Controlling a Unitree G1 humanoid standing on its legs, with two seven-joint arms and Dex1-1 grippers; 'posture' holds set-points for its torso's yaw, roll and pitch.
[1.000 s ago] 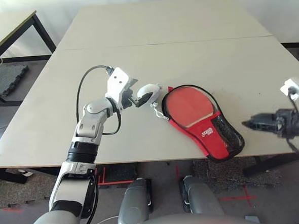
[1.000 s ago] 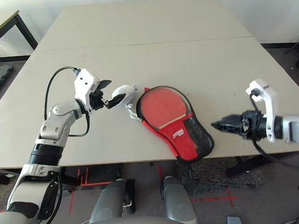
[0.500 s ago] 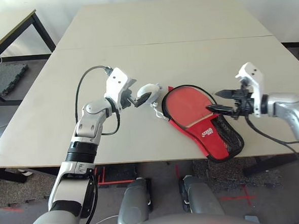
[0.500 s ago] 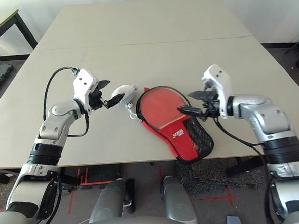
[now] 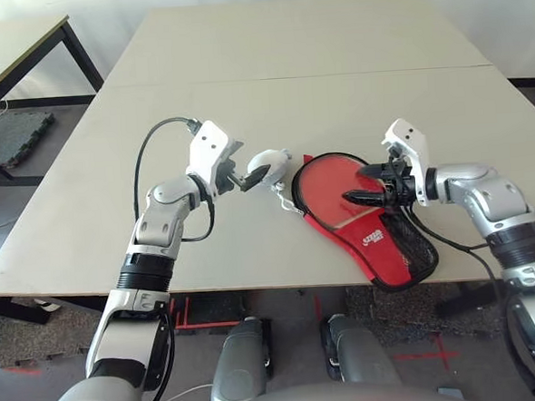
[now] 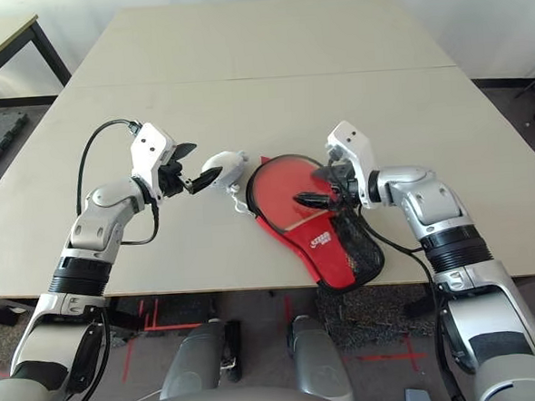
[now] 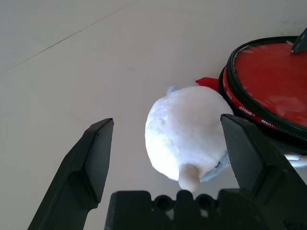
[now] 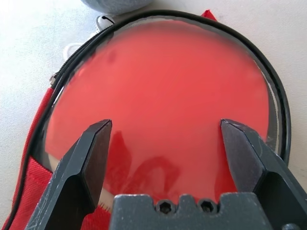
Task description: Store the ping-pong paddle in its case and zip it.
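Ping-pong paddle [image 5: 339,189]: lying in the unzipped case [image 5: 393,252] on the bench [image 5: 334,96]. Right gripper [image 5: 365,184] above it, fingers spread. Left wrist view: left gripper [image 7: 168,143], fingers spread, flanking white plush toy.

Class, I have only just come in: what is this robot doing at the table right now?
It is packing a ping-pong paddle into its red and black case. The paddle's red face lies in the open case on the table, the zip undone. The right gripper hangs open just over the paddle's face, holding nothing. The left gripper is open around a small whitish plush toy beside the case's round end, not clamped on it.
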